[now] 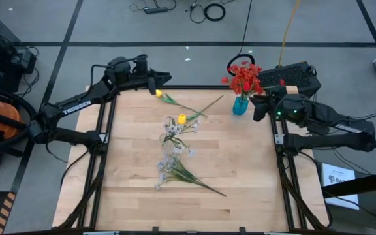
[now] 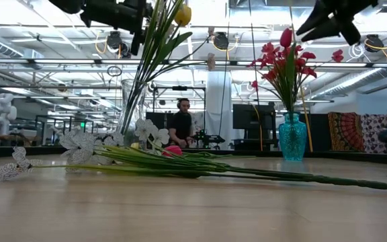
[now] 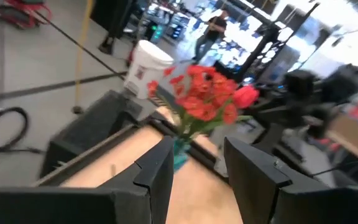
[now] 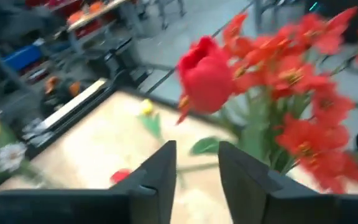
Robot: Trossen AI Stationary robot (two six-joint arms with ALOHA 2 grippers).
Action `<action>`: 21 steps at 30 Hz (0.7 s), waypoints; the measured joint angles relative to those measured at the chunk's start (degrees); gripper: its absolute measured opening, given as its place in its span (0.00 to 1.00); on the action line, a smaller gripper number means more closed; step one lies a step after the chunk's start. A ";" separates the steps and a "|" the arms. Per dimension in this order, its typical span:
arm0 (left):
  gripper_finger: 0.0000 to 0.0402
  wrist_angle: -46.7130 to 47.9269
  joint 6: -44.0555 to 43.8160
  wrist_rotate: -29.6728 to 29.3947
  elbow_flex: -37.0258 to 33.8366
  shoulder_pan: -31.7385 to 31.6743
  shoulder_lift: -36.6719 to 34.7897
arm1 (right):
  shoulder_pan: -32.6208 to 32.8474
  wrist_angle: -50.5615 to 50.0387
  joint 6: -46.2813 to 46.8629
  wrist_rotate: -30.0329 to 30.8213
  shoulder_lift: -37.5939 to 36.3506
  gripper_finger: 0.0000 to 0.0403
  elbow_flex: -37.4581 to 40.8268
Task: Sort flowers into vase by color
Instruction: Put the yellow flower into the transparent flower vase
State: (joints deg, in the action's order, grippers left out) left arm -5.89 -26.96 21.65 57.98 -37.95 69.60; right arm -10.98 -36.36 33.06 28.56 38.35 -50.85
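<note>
The teal vase stands at the table's far right and holds red blossoms; it also shows in the low view. My right gripper hovers open just right of the bouquet, and a red bud stands close beyond its fingers. My left gripper is open above the far edge, a yellow bud just near of it. A second yellow bud sits mid-table. White sprays lie flat on the wood. Green stalks rise from a clear glass vase.
A small red bud lies on the table behind the white sprays. Long green stalks stretch toward the near right. The nearest strip of the tabletop is bare wood. A seated person shows in the room beyond the table.
</note>
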 joint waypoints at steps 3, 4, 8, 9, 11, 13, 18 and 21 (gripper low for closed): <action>0.37 1.18 0.39 -2.06 0.00 0.00 0.07 | 1.26 -7.00 2.29 -3.18 2.69 0.16 -3.64; 0.37 1.07 0.40 -2.65 0.00 0.00 0.07 | 1.91 -9.94 3.23 -3.42 3.91 0.12 -4.61; 0.37 1.59 0.41 -5.99 0.00 0.42 0.07 | 4.54 -17.59 5.96 -6.29 9.01 0.02 -6.74; 0.37 2.13 0.43 -7.39 0.00 0.59 0.07 | 5.05 -17.97 6.80 -7.61 10.06 0.02 -6.76; 0.37 3.51 0.42 -9.91 0.00 0.90 0.06 | 5.82 -18.58 8.23 -10.86 11.90 0.03 -6.79; 0.37 4.49 0.36 -12.58 0.00 1.44 0.43 | 6.60 -19.28 9.14 -12.94 13.95 0.02 -6.84; 0.37 5.31 -6.53 -20.41 0.00 2.47 2.77 | 7.85 -20.64 9.82 -13.92 17.53 0.01 -6.84; 0.37 5.72 -10.55 -22.23 0.00 2.35 5.02 | 7.85 -20.75 9.73 -13.76 18.77 0.01 -6.84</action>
State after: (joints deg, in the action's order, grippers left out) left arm -0.17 -37.51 -0.58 57.98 -35.60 74.63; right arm -3.14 -57.10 42.79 14.80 57.11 -57.69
